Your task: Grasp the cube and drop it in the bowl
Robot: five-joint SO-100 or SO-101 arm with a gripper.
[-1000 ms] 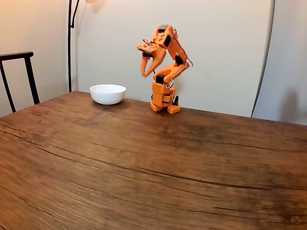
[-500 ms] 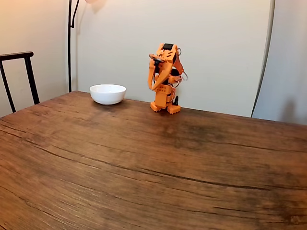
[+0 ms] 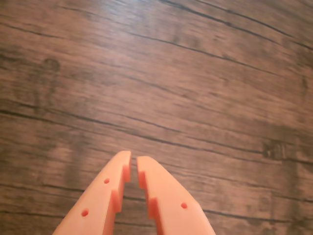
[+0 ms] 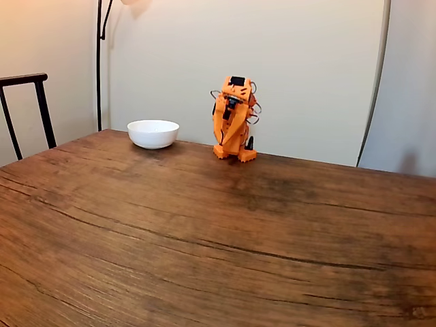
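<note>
The white bowl (image 4: pixel 153 133) stands at the far left of the wooden table (image 4: pixel 204 231) in the fixed view, to the left of the orange arm (image 4: pixel 233 116). The arm is folded down compactly over its own base, well apart from the bowl. In the wrist view my gripper (image 3: pixel 133 159) points at bare wood, its two orange fingers (image 3: pixel 105 196) almost touching, with nothing between them. The cube is out of view; the fixed view does not show the inside of the bowl.
A dark chair back (image 4: pixel 27 109) stands past the table's left edge and a lamp pole (image 4: pixel 99 61) rises behind the bowl. A pale wall runs close behind the arm. Wide bare wood stretches toward the camera.
The arm has swung down from a raised pose leaning toward the bowl and folded over its base. Its jaws, shut a second ago, have stayed together.
</note>
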